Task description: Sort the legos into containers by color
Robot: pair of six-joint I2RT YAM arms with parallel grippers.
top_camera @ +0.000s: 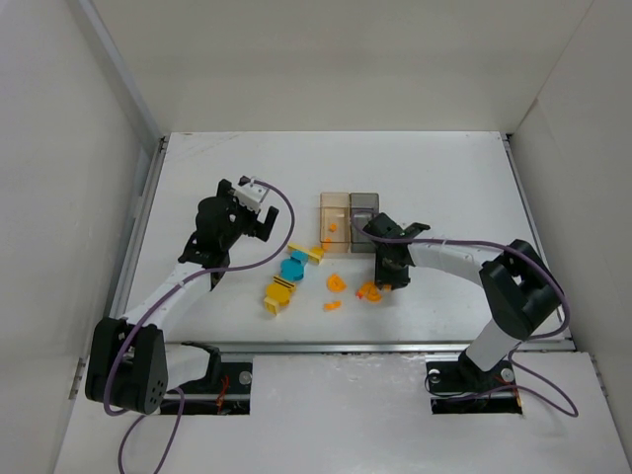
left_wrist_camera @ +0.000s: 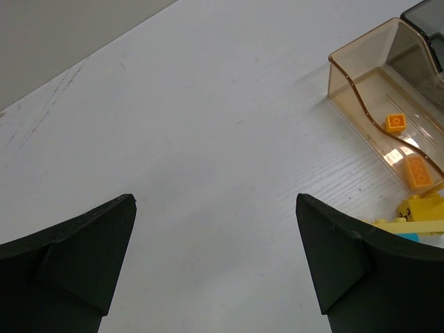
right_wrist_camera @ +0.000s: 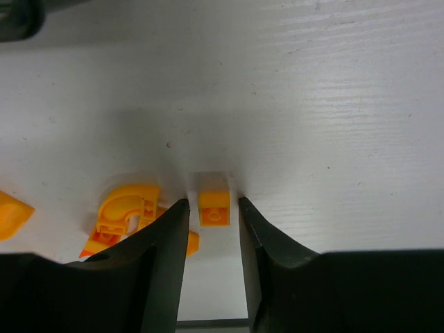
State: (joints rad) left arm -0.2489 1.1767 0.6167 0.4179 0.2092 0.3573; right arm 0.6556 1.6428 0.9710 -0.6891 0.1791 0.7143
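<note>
Right gripper (right_wrist_camera: 213,202) straddles one orange lego (right_wrist_camera: 214,210); we cannot tell whether it pinches. We judge it light, rigid, slick: grip its flat sides. Left gripper (left_wrist_camera: 215,198) spread.

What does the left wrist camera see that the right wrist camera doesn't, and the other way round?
Only the left wrist view: the amber container holding two orange legos, a corner of the grey container, some yellow legos, and the left gripper wide open over the white table. Only the right wrist view: the right gripper straddling one small orange brick, curved orange pieces beside it. Both: that table and black gripper fingers.
</note>
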